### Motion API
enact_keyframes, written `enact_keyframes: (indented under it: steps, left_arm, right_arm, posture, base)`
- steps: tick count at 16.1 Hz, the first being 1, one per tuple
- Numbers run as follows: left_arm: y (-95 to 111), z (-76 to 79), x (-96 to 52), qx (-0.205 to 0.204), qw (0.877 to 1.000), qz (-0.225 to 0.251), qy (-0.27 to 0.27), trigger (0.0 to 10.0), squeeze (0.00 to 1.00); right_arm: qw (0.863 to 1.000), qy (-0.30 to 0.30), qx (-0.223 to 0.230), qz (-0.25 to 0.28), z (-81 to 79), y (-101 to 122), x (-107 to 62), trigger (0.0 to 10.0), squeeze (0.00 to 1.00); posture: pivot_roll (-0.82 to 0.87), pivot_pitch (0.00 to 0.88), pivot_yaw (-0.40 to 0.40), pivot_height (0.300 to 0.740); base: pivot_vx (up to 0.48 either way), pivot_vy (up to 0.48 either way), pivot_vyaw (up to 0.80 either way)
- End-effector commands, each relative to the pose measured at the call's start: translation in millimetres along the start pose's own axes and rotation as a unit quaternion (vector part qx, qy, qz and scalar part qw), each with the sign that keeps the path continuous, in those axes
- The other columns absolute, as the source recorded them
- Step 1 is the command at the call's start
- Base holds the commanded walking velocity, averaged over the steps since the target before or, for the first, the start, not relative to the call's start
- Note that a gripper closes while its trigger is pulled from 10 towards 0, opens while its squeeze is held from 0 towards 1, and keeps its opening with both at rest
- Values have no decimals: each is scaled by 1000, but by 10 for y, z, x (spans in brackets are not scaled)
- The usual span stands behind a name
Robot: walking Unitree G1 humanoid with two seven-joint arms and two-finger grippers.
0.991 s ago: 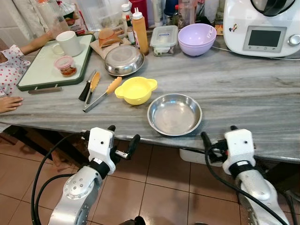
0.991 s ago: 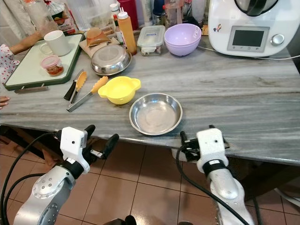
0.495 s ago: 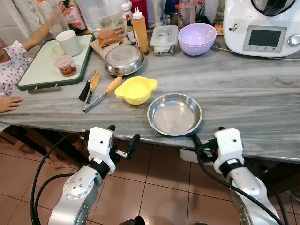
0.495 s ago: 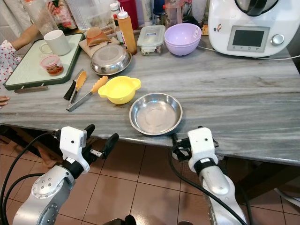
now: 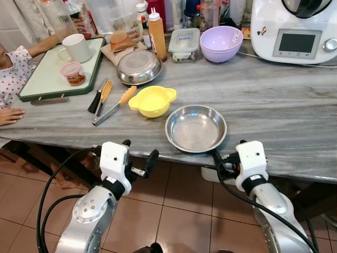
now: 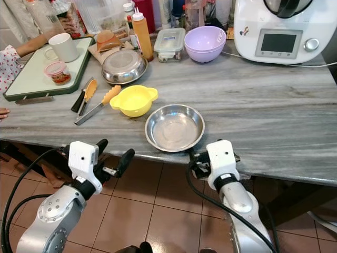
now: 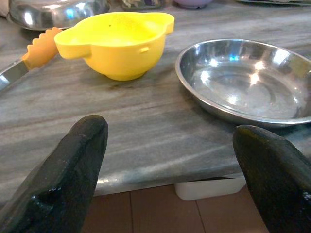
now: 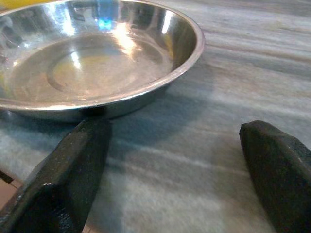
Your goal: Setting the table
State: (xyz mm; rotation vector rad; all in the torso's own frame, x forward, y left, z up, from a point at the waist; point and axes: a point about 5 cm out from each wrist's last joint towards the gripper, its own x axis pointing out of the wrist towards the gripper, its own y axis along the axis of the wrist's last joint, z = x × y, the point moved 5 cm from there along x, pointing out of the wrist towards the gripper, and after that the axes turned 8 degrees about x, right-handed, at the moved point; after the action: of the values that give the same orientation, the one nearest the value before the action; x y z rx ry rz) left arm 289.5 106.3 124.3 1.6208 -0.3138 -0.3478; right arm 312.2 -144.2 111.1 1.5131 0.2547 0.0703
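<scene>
My right claw (image 8: 170, 160) sits at the near edge of the counter (image 5: 274, 105), just near-right of the steel plate (image 5: 196, 128). In the head views only parts of its 2 fingers show; the wrist view shows both spread wide, released, gripping nothing, 1 finger (image 8: 63, 174) close under the plate's rim. Whether it touches the rim I cannot tell.

My left claw (image 5: 138, 158) is held in front of the counter edge, well left of the plate, fingers apart and empty, pointing toward the counter.

The steel plate lies empty near the counter's near edge, centre. A yellow bowl (image 5: 152, 100) with 2 tab handles stands just far-left of it, apart from it. Left of the bowl lie tongs (image 5: 113, 105) with orange tips and a second dark utensil, hard to make out.

Farther back: a steel dish (image 5: 139, 67) turned upside down, an orange squeeze bottle (image 5: 157, 36), a clear lidded box (image 5: 184, 44), a lilac bowl (image 5: 221, 43), and a white appliance (image 5: 295, 29) cut off at the top.

Far left, a green-rimmed tray (image 5: 42, 79) carries a white mug (image 5: 77, 48) and a small jar (image 5: 73, 74). A person's hand (image 5: 10, 116) rests on the counter at the left edge; the person is partly cut off.
</scene>
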Motion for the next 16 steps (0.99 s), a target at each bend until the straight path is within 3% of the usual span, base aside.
enact_keyframes:
  steps: [1, 5, 9, 13, 16]
  left_arm:
    - [15, -33, -19, 5, 1000, -2, 6, 10000, 0]
    - [16, -20, -9, 5, 1000, -2, 5, 10000, 0]
    - [17, -19, -15, 6, 1000, -2, 7, 10000, 0]
    - [-10, -39, -48, 5, 1000, -5, 9, 10000, 0]
    - [-8, -73, -64, 2, 1000, -4, 12, 10000, 0]
  right_arm:
    - [1000, 16, 6, -4, -83, -31, 25, 10000, 0]
    - [1000, 23, 8, 6, -131, 29, 128, 10000, 0]
    - [999, 30, 10, 8, -155, 27, 118, 10000, 0]
    - [1000, 7, -14, 19, -1, 5, -55, 10000, 0]
    - [997, -22, -36, 58, 136, 158, -152, 10000, 0]
  posture:
    - [-150, 160, 139, 740]
    - [-146, 159, 137, 740]
    - [-142, 157, 136, 740]
    - [-154, 158, 144, 740]
    - [-165, 156, 147, 740]
  base:
    - [0, 0, 0]
    - [0, 0, 0]
    - [0, 0, 0]
    - [0, 0, 0]
    - [0, 0, 0]
